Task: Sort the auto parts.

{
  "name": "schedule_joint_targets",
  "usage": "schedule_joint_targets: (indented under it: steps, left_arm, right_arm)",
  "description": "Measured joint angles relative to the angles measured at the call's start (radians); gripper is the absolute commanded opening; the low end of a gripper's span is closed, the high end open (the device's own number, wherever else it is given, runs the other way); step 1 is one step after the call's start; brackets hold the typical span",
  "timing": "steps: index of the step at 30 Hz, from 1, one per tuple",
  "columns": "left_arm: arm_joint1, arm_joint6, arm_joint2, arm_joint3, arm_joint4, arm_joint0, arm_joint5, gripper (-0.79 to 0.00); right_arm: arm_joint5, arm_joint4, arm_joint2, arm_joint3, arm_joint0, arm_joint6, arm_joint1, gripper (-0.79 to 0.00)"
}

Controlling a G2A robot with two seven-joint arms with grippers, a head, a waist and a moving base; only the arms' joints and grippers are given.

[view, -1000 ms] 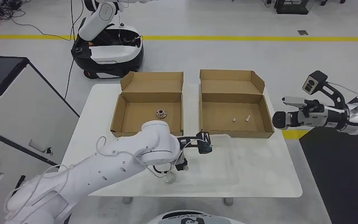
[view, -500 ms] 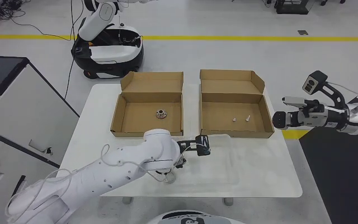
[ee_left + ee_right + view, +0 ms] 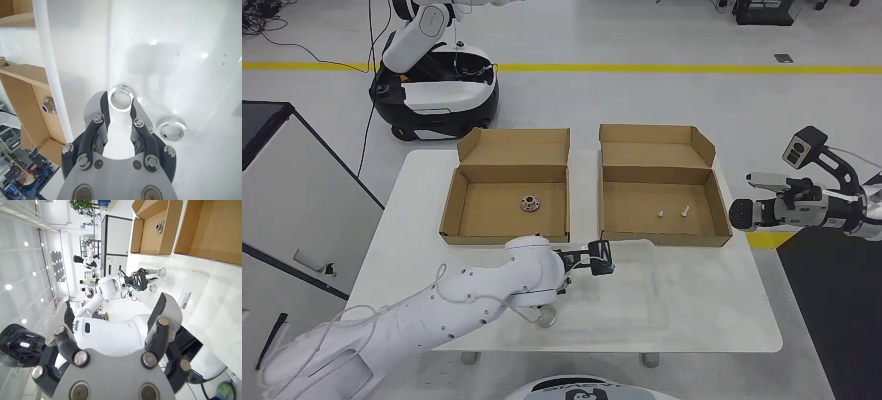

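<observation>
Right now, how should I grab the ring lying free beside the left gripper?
Pinch the free ring across its outer wall, coming straight down. It lies flat in the tray, bore up, so the round sides are exposed. The other ring sits apart, likely leaving finger room.

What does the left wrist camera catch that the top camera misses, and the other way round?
Left wrist view: the left gripper just above a metal ring, a second ring beside it. Top view: the right-hand cardboard box holding two small parts, and the open right gripper beside that box. Both: the clear tray, and the left-hand cardboard box with its flanged hub.
</observation>
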Motion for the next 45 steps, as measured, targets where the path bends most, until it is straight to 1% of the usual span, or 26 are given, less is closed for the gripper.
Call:
schedule_joint_targets:
  steps: [7, 20, 22, 25, 29, 33, 39, 43, 45]
  left_arm:
    - [-0.015, -0.014, 0.012, 0.026, 0.022, -0.006, -0.012, -0.517]
    - [-0.034, -0.033, 0.023, 0.054, 0.046, 0.002, -0.042, -0.508]
    - [-0.036, -0.036, 0.024, 0.057, 0.045, 0.004, -0.048, -0.493]
    - [-0.038, -0.050, 0.022, 0.054, 0.032, 0.007, -0.054, -0.459]
    - [-0.042, -0.062, 0.015, 0.040, -0.002, 0.011, -0.060, -0.456]
    - [-0.042, -0.084, 0.027, 0.027, -0.030, 0.012, -0.056, -0.422]
    - [-0.036, -0.101, 0.058, 0.008, -0.094, -0.009, -0.037, -0.416]
    - [-0.037, -0.105, 0.056, 0.000, -0.117, -0.023, -0.033, -0.440]
    - [-0.040, -0.100, 0.054, 0.009, -0.118, -0.026, -0.035, -0.437]
  right_arm:
    - [0.000, 0.000, 0.000, 0.000, 0.000, 0.000, 0.000, 0.000]
    - [0.000, 0.000, 0.000, 0.000, 0.000, 0.000, 0.000, 0.000]
    - [0.000, 0.000, 0.000, 0.000, 0.000, 0.000, 0.000, 0.000]
    - [0.000, 0.000, 0.000, 0.000, 0.000, 0.000, 0.000, 0.000]
    - [0.000, 0.000, 0.000, 0.000, 0.000, 0.000, 0.000, 0.000]
    - [0.000, 0.000, 0.000, 0.000, 0.000, 0.000, 0.000, 0.000]
    - [0.000, 0.000, 0.000, 0.000, 0.000, 0.000, 0.000, 0.000]
    - [0.000, 0.000, 0.000, 0.000, 0.000, 0.000, 0.000, 0.000]
    - [0.000, 0.000, 0.000, 0.000, 0.000, 0.000, 0.000, 0.000]
